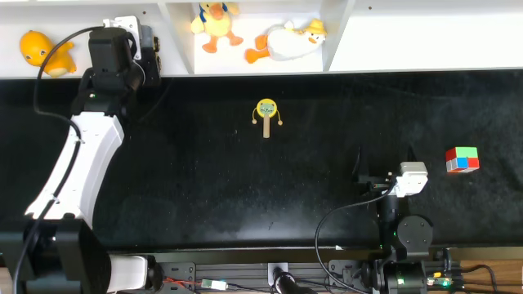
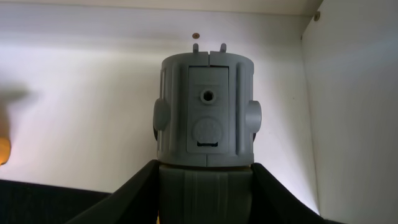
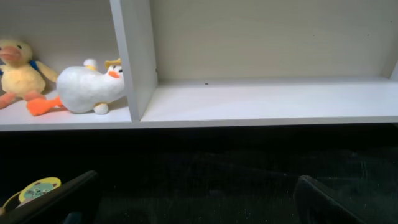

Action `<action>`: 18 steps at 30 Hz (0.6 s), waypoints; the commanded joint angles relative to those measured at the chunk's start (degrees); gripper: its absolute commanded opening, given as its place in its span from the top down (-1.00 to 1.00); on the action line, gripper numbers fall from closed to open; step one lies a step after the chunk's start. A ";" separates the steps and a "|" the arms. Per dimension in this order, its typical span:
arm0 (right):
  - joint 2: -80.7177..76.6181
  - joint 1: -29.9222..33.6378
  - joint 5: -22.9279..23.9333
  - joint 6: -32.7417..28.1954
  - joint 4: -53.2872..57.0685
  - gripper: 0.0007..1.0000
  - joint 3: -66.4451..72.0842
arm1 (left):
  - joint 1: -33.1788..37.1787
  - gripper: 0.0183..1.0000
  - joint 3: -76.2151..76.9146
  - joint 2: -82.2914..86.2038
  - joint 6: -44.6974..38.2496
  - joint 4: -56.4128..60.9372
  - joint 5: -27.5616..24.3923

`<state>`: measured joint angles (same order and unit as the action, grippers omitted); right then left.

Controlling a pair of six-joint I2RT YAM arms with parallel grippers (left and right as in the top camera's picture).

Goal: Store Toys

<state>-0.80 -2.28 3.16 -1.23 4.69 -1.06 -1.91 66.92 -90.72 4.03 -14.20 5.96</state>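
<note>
A grey robot toy [image 2: 207, 112] stands upright inside the left compartment of the white shelf [image 1: 181, 37]. My left gripper [image 2: 205, 183] [image 1: 145, 45] is shut on its lower body, one dark finger [image 2: 121, 199] on each side. A yellow rubber duck [image 1: 38, 49] sits in the same compartment, to the toy's left. On the black table lie a small yellow drum rattle [image 1: 265, 111] [image 3: 37, 188] in the middle and a colour cube [image 1: 462, 160] at the right. My right gripper [image 1: 359, 175] [image 3: 193, 202] hangs open and empty well above the table, facing the shelf.
The middle compartment holds a yellow plush duck [image 1: 216, 20] [image 3: 15, 65] and a white plush duck [image 1: 286, 41] [image 3: 93, 87]. The right compartment floor [image 3: 267, 99] is bare. A white divider [image 3: 134, 56] separates the two.
</note>
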 commanded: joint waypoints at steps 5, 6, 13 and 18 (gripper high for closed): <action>0.57 0.07 -0.42 0.44 -0.31 -0.99 0.79 | -0.39 0.30 2.23 -3.19 -1.05 3.48 -0.76; 0.57 0.07 -0.42 0.44 -0.31 -0.99 0.79 | -0.39 0.30 2.23 -3.41 -1.03 3.85 -0.76; 0.57 0.07 -0.42 0.44 -0.31 -0.99 0.79 | -0.33 -0.83 2.23 -3.72 -1.05 4.72 -0.74; 0.57 0.07 -0.42 0.44 -0.31 -0.99 0.79 | -0.35 -1.00 2.23 -3.69 -1.05 4.61 -0.76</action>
<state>-0.80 -2.28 3.16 -1.23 4.69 -1.06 -1.91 67.33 -93.93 3.64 -9.72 5.72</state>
